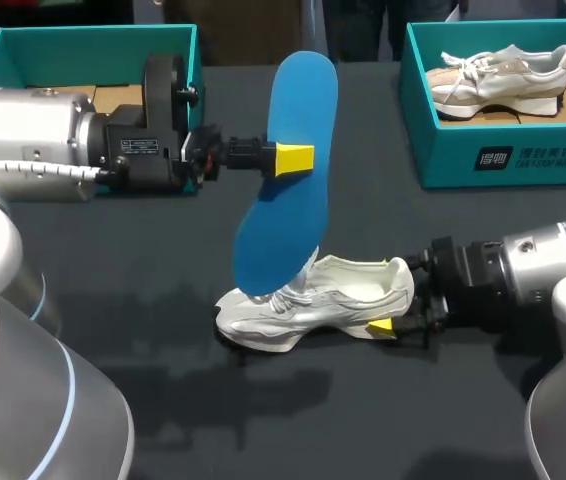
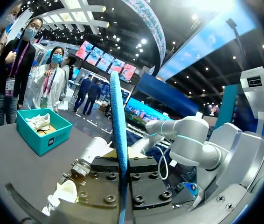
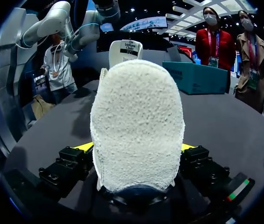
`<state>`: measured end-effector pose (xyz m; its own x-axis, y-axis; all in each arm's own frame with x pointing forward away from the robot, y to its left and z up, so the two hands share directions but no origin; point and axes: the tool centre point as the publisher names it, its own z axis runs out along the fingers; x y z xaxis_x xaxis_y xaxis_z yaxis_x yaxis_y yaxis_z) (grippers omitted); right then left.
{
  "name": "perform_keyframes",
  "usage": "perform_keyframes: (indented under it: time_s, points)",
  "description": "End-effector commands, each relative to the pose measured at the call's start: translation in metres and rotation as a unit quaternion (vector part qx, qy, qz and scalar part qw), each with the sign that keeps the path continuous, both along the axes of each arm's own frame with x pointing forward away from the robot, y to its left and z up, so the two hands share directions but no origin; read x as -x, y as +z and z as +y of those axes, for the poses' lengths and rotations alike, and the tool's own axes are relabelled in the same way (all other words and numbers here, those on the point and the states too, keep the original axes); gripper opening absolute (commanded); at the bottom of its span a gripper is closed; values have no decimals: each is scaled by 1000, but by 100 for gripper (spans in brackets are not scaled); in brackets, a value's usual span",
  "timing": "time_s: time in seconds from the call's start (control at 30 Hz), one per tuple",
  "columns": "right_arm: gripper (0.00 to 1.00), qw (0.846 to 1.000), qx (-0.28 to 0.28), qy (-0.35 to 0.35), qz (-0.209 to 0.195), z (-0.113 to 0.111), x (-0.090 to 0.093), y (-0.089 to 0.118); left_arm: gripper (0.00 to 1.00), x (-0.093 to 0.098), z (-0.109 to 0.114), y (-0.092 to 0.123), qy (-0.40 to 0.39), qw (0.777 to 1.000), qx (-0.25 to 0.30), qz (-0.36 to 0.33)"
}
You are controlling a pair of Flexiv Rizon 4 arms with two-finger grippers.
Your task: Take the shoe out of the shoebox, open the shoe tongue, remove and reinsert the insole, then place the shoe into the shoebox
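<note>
While the dark table [image 1: 113, 330] bears a teal shoebox [image 1: 23, 50] at its far left, the white shoe [image 1: 333, 295] stands outside it near the middle, its heel clamped from both sides by the right gripper [image 1: 393, 312]. The blue insole [image 1: 288, 170] hangs upright above the shoe, pinched between the nearly closed jaws of the left gripper [image 1: 289, 158].

The left hand [image 2: 122, 163] is gripping the blue insole [image 2: 118, 116] edge-on and upright; a teal shoebox [image 2: 45, 140] is sitting on the worktop [image 2: 6, 158] beyond.
</note>
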<state>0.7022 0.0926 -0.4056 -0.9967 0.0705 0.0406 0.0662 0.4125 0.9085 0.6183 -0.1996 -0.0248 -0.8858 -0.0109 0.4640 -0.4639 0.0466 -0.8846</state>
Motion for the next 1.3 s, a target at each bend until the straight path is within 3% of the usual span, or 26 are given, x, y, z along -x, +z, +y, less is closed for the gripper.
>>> perform_keyframes:
  time_s: [0.03,0.37,0.63,0.9,1.07,1.3]
  points:
    - [100,1000,17,-1,5,-7,5,6,0,0,-1,0,0,1000,1,0]
    - [100,995,95,5,40,-26,12,21,0,0,-1,0,0,1000,1,0]
    - [100,982,173,1,77,-41,12,36,0,0,-1,0,0,1000,1,0]
    - [100,965,251,-1,83,-38,12,50,0,0,-1,0,0,1000,1,0]
    - [100,948,300,2,109,-36,10,59,0,0,-1,0,0,1000,1,0]
    - [100,933,339,14,122,-34,11,73,0,0,-1,0,0,1000,1,0]
